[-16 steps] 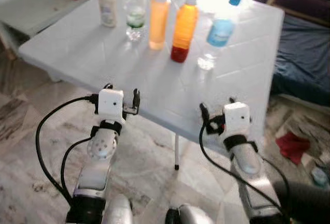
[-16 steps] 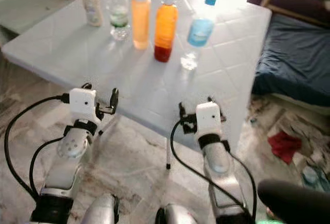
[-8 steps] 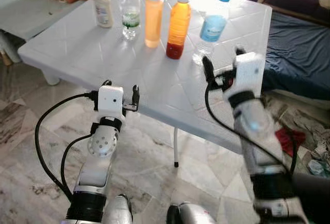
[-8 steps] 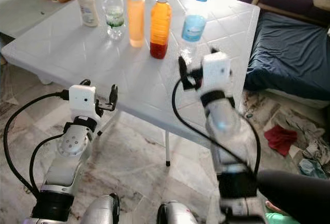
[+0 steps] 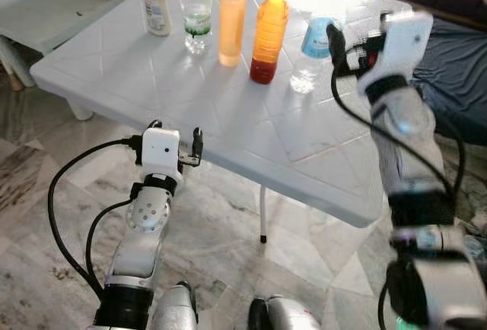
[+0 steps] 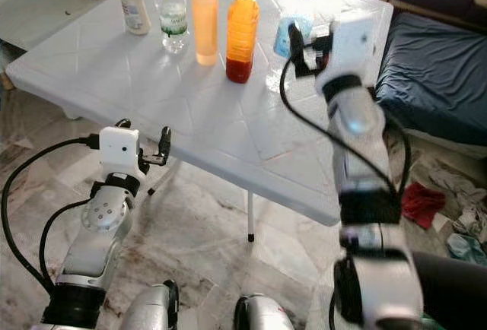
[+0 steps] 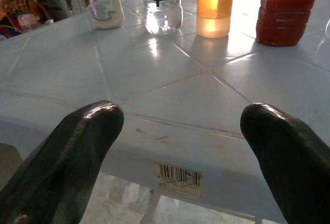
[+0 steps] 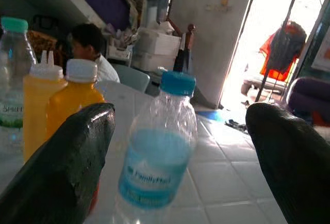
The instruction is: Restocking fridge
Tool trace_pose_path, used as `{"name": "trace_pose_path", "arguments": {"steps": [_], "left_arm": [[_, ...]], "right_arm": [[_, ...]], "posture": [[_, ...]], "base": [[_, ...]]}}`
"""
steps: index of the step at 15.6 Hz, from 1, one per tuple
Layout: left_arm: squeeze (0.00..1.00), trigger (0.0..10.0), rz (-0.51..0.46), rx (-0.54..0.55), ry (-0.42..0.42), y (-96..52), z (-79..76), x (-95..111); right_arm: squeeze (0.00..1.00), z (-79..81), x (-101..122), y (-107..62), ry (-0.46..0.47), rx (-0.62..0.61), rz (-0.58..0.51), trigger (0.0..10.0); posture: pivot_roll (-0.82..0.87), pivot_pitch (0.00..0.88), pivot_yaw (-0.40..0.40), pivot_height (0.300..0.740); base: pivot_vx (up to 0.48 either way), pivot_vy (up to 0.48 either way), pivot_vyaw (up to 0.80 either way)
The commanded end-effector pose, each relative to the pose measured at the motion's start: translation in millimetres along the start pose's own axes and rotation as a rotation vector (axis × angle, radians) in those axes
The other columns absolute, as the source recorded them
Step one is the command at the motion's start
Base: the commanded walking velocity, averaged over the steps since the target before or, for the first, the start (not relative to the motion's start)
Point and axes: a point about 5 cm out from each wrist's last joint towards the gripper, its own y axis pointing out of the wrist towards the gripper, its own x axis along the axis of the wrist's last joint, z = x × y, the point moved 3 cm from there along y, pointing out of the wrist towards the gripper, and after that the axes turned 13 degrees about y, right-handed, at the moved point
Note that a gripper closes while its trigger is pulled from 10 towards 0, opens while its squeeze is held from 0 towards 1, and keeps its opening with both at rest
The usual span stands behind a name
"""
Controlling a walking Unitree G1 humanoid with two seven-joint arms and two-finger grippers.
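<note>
My right gripper [image 8: 175,146] is raised over the table [image 5: 251,136] with its fingers [image 8: 62,167] spread wide, the blue-capped water bottle [image 8: 157,152] standing between them but not yet touched. The danger I see is a glancing hit: the bottle looks light and tall, so if one finger meets it before the other closes, I judge it would tip or skid into the orange bottle [image 5: 268,33] just beside it, and the row could go over. Its thin clear plastic may also buckle under a hard squeeze. My left gripper [image 7: 178,146] waits low at the near table edge, fingers apart and empty.

Five bottles stand in a row at the far side: a small white one [image 5: 155,4], a clear one with a green label [image 5: 197,7] holding little, a pale orange drink [image 5: 232,20], the darker orange one with red settled at its base, and the water bottle, which looks mostly empty.
</note>
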Motion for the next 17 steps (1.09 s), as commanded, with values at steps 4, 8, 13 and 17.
{"name": "trace_pose_path", "arguments": {"steps": [4, 8, 13, 17], "left_arm": [[0.0, 10.0, 0.006, -0.012, 0.034, -5.5, 5.3, 1], [0.0, 10.0, 0.023, -0.012, 0.068, -12.0, 16.8, -1], [0.0, 10.0, 0.037, -0.039, 0.095, -23.1, 19.0, 1], [0.0, 10.0, 0.042, -0.048, 0.104, -22.4, 21.2, 4]], "right_arm": [[0.0, -12.1, 12, 24.3, 0.003, -0.035, -0.005, 10.0], [0.0, -7.4, 19, 44.0, -0.003, -0.029, -0.004, 10.0], [0.0, -9.4, 29, 58.5, 0.004, -0.053, -0.009, 2.2], [0.0, -16.0, 40, 64.2, -0.041, -0.095, -0.037, 0.0]], "posture": [[0.16, 0.201, -0.01, 0.74], [0.21, 0.226, 0.007, 0.74], [0.26, 0.246, 0.043, 0.74], [0.27, 0.248, 0.052, 0.74]], "base": [[0.0, 0.0, 0.0], [0.0, 0.0, 0.0], [0.0, 0.0, 0.0], [0.0, 0.0, 0.0]]}}
